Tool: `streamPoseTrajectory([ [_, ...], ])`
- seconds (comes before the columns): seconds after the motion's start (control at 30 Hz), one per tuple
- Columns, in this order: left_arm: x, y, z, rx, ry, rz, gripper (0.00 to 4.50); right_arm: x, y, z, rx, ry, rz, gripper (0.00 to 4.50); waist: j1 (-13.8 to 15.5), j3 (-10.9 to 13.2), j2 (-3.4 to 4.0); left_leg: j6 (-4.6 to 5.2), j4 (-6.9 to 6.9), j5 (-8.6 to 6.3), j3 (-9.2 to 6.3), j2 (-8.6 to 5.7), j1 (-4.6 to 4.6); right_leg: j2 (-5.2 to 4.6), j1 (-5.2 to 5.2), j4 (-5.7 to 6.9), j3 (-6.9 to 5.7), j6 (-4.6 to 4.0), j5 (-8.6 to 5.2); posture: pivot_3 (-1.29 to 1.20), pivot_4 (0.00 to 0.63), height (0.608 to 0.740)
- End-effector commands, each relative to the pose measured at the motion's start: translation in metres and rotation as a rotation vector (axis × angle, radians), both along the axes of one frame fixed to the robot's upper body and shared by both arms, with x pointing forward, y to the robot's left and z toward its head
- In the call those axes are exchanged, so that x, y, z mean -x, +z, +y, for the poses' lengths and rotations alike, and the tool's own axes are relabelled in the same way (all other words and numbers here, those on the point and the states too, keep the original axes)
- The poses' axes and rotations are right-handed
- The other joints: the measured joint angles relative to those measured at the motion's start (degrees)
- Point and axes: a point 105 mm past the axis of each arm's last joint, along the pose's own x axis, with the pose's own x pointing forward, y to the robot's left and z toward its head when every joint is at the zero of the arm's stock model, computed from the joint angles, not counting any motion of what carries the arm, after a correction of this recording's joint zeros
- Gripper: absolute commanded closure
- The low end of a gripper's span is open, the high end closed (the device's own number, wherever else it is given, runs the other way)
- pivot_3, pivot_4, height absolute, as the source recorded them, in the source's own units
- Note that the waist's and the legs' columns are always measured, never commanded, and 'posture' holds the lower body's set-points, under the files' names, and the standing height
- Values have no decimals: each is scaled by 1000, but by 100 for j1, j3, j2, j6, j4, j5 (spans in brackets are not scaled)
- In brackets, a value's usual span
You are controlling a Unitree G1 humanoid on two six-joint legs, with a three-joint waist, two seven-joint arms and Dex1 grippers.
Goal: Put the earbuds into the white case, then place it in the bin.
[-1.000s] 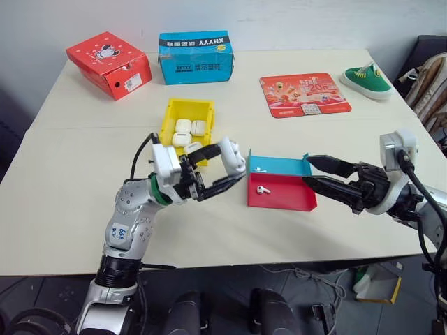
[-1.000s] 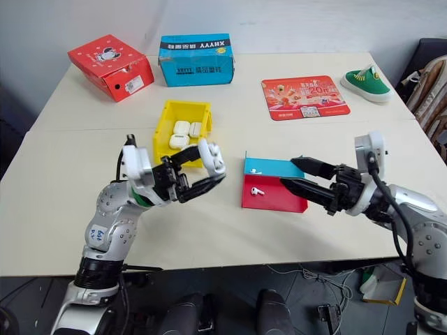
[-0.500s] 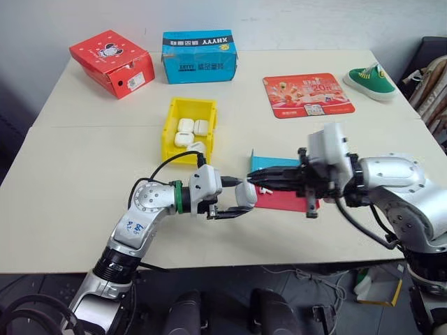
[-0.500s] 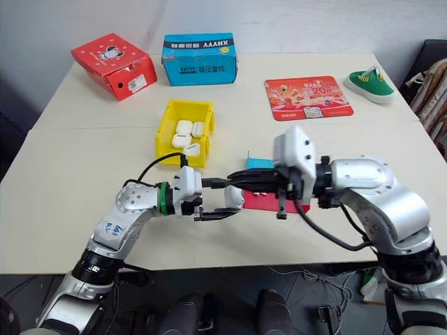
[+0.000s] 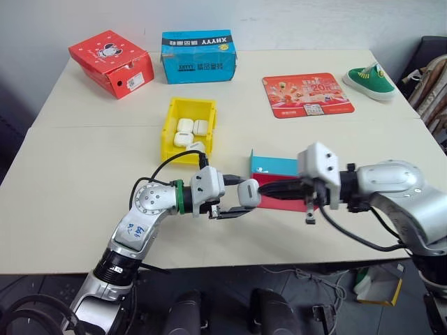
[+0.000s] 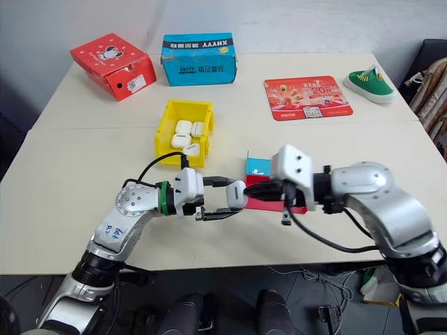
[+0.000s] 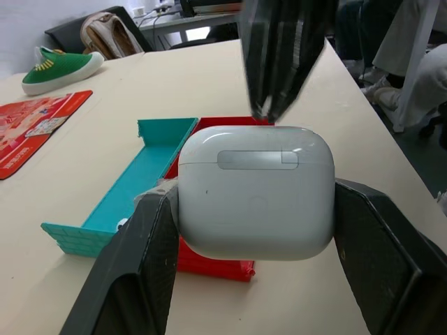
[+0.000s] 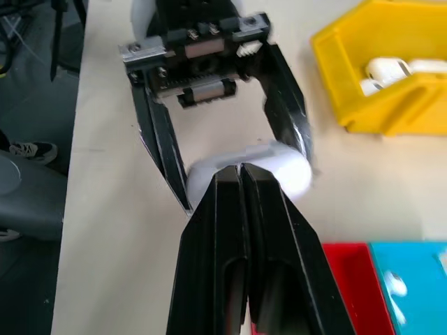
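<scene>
- The left hand is clamped on the white case, one black finger on each side, holding it off the tabletop well back from the front edge, with the lid closed.
- The right hand has its fingers pressed together, their tips right at the case; touching cannot be told.
- Just behind the case lies the red-and-blue tray, with one small white earbud in its blue half.
- The yellow bin sits toward the middle of the tabletop, holding several other white cases.
- Along the far edge stand a red box and a blue box.
</scene>
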Motion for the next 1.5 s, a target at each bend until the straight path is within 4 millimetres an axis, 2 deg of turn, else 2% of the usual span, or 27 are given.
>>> streamPoseTrajectory([
  [0.03, 8, 19, 14, 92, 2, -44, 1706, 1, 24, -30, -146, -112, -122, 4450, 4, -1, -2, 0, -1, 0, 0, 0, 0, 0, 1, -1, 0, 0, 0, 0, 150, 740],
  [0.07, 11, 19, 21, 110, -2, -23, 1706, 4, 23, -41, -179, -141, -130, 4450, 13, -1, -2, 0, -1, 0, -3, 1, 1, 1, 3, -1, -2, 0, 0, 0, 150, 740],
  [0.13, 15, 25, 41, 163, 12, 7, 1706, 13, 23, -59, -252, -198, -175, 4081, 8, -1, -2, -1, -6, -1, -4, 1, 2, 2, 4, -3, -4, 0, 0, 0, 150, 740],
  [0.2, 13, 36, 66, 240, 56, 37, 1706, 17, 25, -76, -289, -285, -315, 3507, 5, -1, -2, -1, -7, -1, -3, 1, 3, 4, 4, -1, -3, 0, 0, 0, 150, 740],
  [0.27, 2, 47, 94, 281, 152, 6, 1706, 21, 28, -94, -297, -380, -468, 2836, -3, -1, -2, -1, -3, 1, -2, 2, 4, 5, 5, 1, -2, 0, 0, 0, 150, 740],
  [0.33, -15, 59, 113, 302, 266, -42, 1706, 24, 26, -107, -307, -466, -543, 2141, -11, -1, -1, -2, -1, 4, 5, -1, 13, 4, 6, 0, 5, 1, 0, 0, 150, 740],
  [0.43, -48, 76, 118, 338, 407, -73, 1706, 35, 23, -105, -393, -461, -590, 1097, 51, -3, -6, -3, -1, 8, -1, -6, 19, 5, 11, 0, 8, 4, 2, 0, 150, 740],
  [0.53, -99, 81, 116, 395, 602, 4, 1706, 47, 7, -95, -470, -384, -450, 32, 141, -4, -8, 0, -1, 11, -3, -12, 19, 5, 12, 10, 13, 9, 6, 0, 150, 740],
  [0.6, -123, 72, 100, 339, 660, 47, 1706, 45, 6, -97, -474, -399, -470, 32, 154, -5, -10, 8, 0, 15, -1, -14, 16, 6, 14, 16, 14, 16, 12, 0, 150, 740],
  [0.7, -148, 58, 92, 260, 750, 84, 1706, 42, 5, -100, -456, -420, -506, 32, 128, -5, -12, 14, 2, 14, 15, -20, 16, 7, 12, 5, 24, 27, 20, 0, 150, 740],
  [0.77, -160, 58, 92, 254, 803, 57, 1706, 41, 4, -102, -439, -427, -524, 32, 89, -1, -20, 12, -1, 12, 21, -22, 13, 11, 8, -3, 24, 28, 20, 0, 150, 740],
  [0.87, -166, 52, 89, 206, 805, 70, 1706, 41, 4, -104, -435, -435, -533, 32, 56, 5, -30, 1, -10, 10, 24, -20, 10, 24, -3, -4, 22, 24, 18, 0, 150, 740],
  [0.93, -168, 51, 93, 193, 824, 66, 969, 41, 5, -106, -431, -439, -537, 0, 57, 5, -30, -4, -12, 12, 23, -19, 11, 26, -3, -1, 19, 20, 16, 0, 150, 740],
  [0.97, -169, 52, 95, 200, 837, 69, 739, 41, 5, -108, -425, -442, -542, 0, 56, 5, -30, -4, -11, 12, 23, -19, 11, 26, -3, -1, 19, 20, 16, 0, 150, 740],
  [1.03, -167, 54, 96, 212, 814, 72, 78, 40, 6, -110, -420, -447, -548, 0, 57, 6, -32, -3, -6, 12, 23, -15, 11, 24, -1, 0, 21, 20, 16, 0, 150, 740],
  [1.1, -161, 60, 96, 239, 778, 58, 32, 39, 7, -114, -413, -450, -550, 0, 52, 6, -33, -2, -3, 12, 22, -13, 12, 23, 0, 2, 21, 20, 16, 0, 150, 740],
  [1.17, -141, 73, 102, 258, 675, -8, 32, 36, 8, -117, -390, -434, -542, 0, 4, 6, -33, -2, -4, 12, 21, -9, 12, 23, 0, 3, 22, 20, 16, 0, 150, 740],
  [1.27, -92, 87, 113, 217, 482, -130, 32, 32, 9, -123, -331, -383, -508, 0, -97, 6, -33, -5, -8, 11, 25, 3, 13, 21, -7, 6, 28, 19, 15, 0, 150, 740],
  [1.37, -39, 74, 142, 78, 377, -186, 32, 29, 5, -133, -234, -302, -438, 0, -179, 7, -32, -7, -7, 10, 23, 6, 16, 20, -6, 9, 28, 15, 13, 0, 150, 740],
  [1.5, 6, 43, 202, -154, 476, -125, 32, 24, -3, -158, -105, -241, -345, 0, -181, 9, -28, -6, -9, 9, 26, 8, 28, 14, 1, 8, 30, 9, 10, 0, 150, 740],
])
